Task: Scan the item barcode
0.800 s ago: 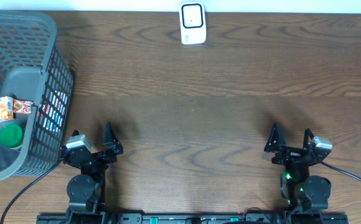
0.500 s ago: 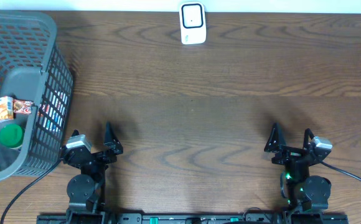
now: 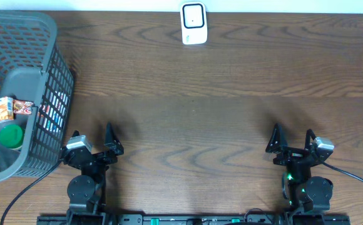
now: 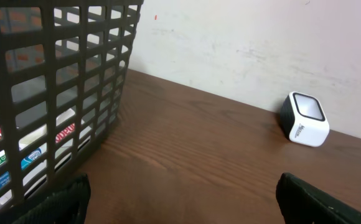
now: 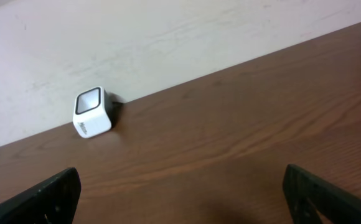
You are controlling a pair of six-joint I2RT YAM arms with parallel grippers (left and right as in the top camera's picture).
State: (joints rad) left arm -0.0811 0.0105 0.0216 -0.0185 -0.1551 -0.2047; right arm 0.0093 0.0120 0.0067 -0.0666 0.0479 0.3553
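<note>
Idling, nothing moved | left gripper (image 3: pixel 92 134), right gripper (image 3: pixel 292 132) both wide open, empty | nothing taken from basket (image 3: pixel 57 87), scanner (image 3: pixel 193 24) unused

So, background stuff: a dark wood-grain table (image 3: pixel 188 106) runs under and out ahead of both the left gripper (image 3: pixel 92 140) and the right gripper (image 3: pixel 292 142). A grey plastic mesh basket (image 3: pixel 56 94) stands on it, just off to the left of the left gripper and a bit ahead. Well ahead of both grippers, past the table's far edge, is a plain off-white wall (image 4: pixel 261 37), kinda scuffed.
</note>
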